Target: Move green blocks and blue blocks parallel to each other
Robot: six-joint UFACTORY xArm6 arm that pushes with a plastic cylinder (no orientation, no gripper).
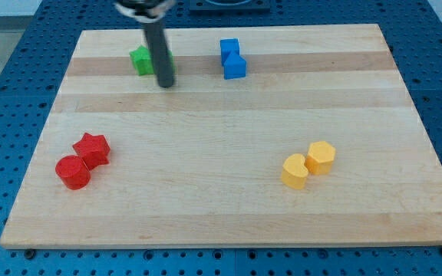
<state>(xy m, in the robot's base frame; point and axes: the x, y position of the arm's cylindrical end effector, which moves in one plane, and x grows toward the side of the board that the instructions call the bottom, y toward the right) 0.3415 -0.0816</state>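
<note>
A green block [141, 60] sits near the view's top left of the wooden board; a second green piece peeks out from behind the rod at its right, partly hidden. Two blue blocks stand touching at the view's top middle: a blue cube-like block [229, 49] and a blue block [235, 67] just below it. My tip [165, 84] rests on the board just below and right of the green block, close to it. The blue blocks lie about 90 pixels to the right of my tip.
A red star-shaped block [93, 148] and a red round block [73, 172] touch at the view's left. A yellow hexagonal block [321, 157] and a yellow rounded block [295, 171] touch at the view's lower right. The board [221, 215] lies on a blue perforated table.
</note>
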